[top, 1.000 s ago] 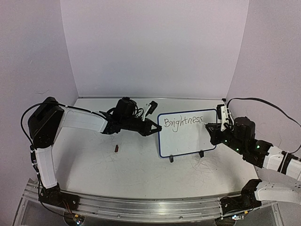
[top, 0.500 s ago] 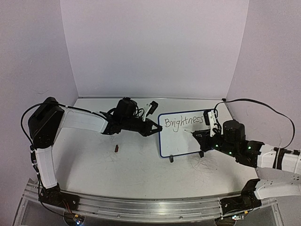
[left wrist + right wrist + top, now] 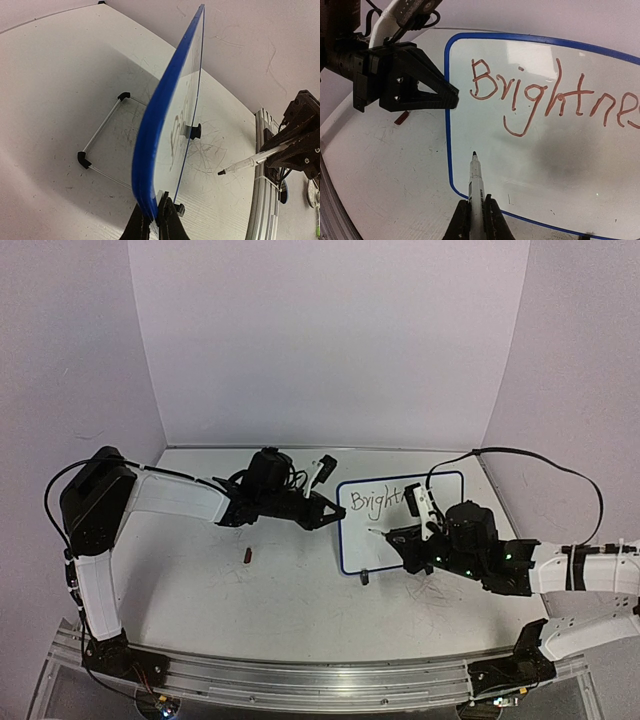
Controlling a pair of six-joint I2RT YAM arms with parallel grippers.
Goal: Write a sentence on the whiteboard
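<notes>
Starting a second line under the first word looks like your step in hand. The whiteboard (image 3: 372, 545) stands upright on small black feet (image 3: 365, 578) right of mid-table. Its white face is turned toward the arms, inside a thin blue frame with rounded corners. The sentence (image 3: 559, 92) so far is one line of thin handwritten strokes across the top. It reads "Brightnes" in the right wrist view, where the strokes look reddish-brown and the word's end runs out of view. The lower half of the board is blank.

The marker (image 3: 476, 182) points at the lower left of the face, below the "B". The left wrist view shows its tip near the surface but apart from it. Ease the tip forward until it just meets the board, then press lightly. Begin level with the "B" so the two lines share a margin, and leave room under the tail of the "g".

The right gripper (image 3: 476, 214) is clamped tight on the marker's barrel. The left gripper (image 3: 157, 212) is closed on the frame at the board's left edge. Rely on that brace, since a hard push could tip or slide so light a board. On the table (image 3: 250, 610), left of the board, lies a small dark red piece (image 3: 247, 556), too small to identify.
</notes>
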